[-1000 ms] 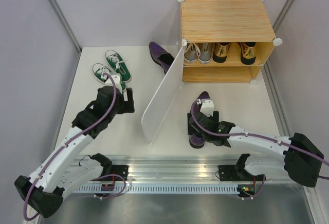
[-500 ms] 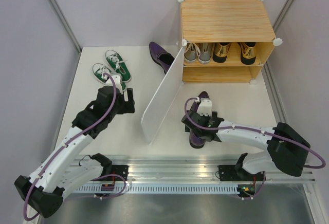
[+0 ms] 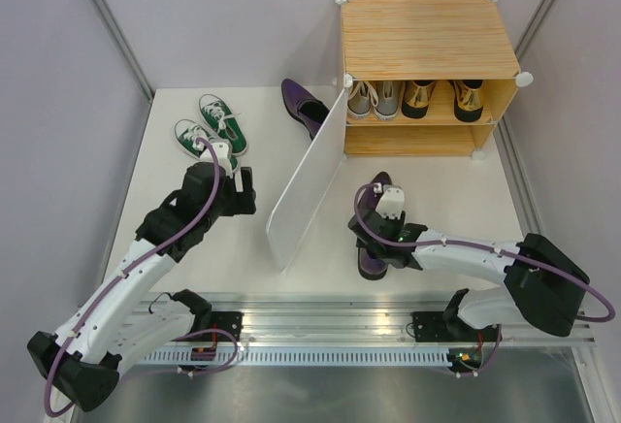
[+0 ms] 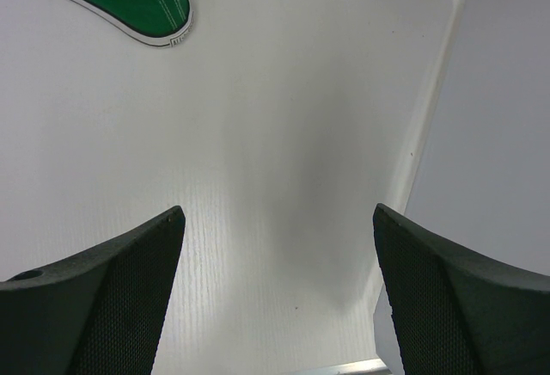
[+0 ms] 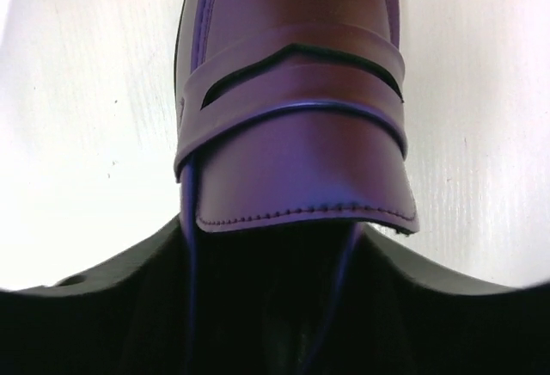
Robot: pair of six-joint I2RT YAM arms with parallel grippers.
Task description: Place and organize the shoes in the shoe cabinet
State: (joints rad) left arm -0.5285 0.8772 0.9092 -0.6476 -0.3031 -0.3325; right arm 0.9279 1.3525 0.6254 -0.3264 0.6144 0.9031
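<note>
Left claw [image 4: 277, 216] released, over the bench [image 4: 284, 117], green sneaker [image 4: 129, 1] beyond it. Right claw [image 3: 376, 241] straddles purple shoe [image 5: 292, 117] — gripped or not, can't tell.

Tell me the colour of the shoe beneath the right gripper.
The shoe is glossy purple; the right wrist view shows it best.

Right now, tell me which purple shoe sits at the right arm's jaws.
The purple shoe in front of the cabinet; the other purple shoe lies far back, left of the door.
</note>
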